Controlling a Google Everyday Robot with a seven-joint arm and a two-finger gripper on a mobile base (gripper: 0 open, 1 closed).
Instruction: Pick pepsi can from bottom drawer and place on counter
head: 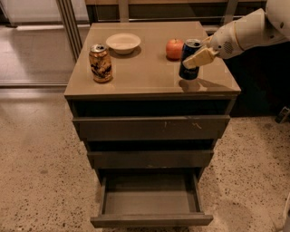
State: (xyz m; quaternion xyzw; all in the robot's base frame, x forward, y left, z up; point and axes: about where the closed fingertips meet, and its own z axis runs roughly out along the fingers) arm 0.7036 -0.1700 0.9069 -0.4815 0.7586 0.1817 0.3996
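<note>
The gripper [194, 57] clasped the pepsi can [186, 73] at mid-height, upright just above the counter [145, 79] directly beneath it. Light, thin-walled and slick, the can probably called for a gentle, level squeeze.

Single camera, raised in front of the cabinet, looks down and forward at medium range, framing counter [145, 68] down to open bottom drawer [149, 202] and floor, gripper [193, 57] upper right clasping pepsi can [187, 72].

Speckled terrazzo floor [36, 181]; metal door frame [68, 22] rear left; dark rail [158, 9] behind. Gripper [194, 56] right, over cabinet [149, 129].
</note>
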